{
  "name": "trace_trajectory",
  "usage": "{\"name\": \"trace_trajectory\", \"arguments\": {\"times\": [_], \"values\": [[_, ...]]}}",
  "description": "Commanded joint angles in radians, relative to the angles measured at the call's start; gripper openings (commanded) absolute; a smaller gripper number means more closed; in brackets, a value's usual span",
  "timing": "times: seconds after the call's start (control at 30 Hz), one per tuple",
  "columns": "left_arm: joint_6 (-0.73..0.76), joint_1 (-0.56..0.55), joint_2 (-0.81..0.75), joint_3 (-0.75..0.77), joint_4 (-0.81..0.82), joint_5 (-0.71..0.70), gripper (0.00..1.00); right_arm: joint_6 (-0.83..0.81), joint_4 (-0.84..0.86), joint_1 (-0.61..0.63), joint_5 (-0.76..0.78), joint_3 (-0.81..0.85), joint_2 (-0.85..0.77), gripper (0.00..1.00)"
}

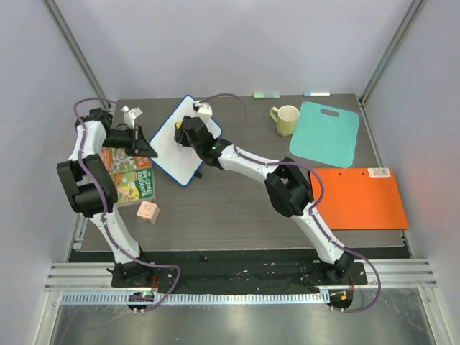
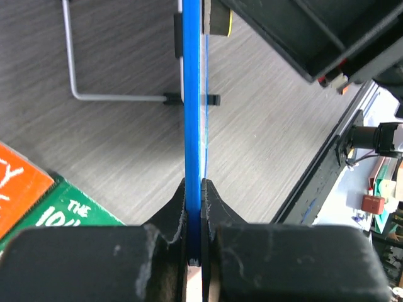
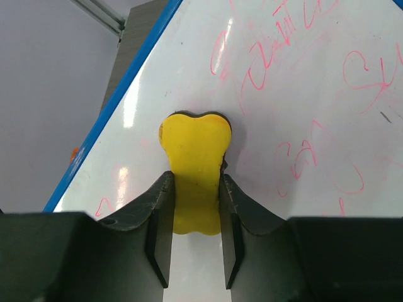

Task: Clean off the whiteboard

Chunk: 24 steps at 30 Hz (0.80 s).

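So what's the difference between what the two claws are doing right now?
The left claw is shut on the whiteboard, pinching its thin blue rim edge-on; the right claw is shut on a yellow eraser. The left claw meets the board at its edge, while the right claw faces its white surface, where pink scribbles show. Both are closed on something, at the same board.

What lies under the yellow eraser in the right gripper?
The whiteboard, with pink scribbles around the yellow eraser that the right gripper holds. Any marks directly beneath the eraser are covered.
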Motion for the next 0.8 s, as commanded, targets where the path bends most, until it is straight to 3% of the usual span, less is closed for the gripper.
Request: {"name": "trace_trajectory", "arguments": {"times": [0.0,0.53,0.77], "values": [[0.151,-0.088,-0.036,-0.035,-0.099,-0.06,0.0,-0.108,-0.235,0.117,-0.037,0.023,0.074,0.01],[0.148,-0.089,-0.033,-0.047,-0.088,-0.072,0.0,-0.172,-0.086,0.2,-0.174,-0.008,0.045,0.01],[0.14,-0.089,-0.029,-0.036,-0.086,-0.076,0.0,-0.189,-0.066,0.2,-0.232,0.064,0.04,0.01]]}}
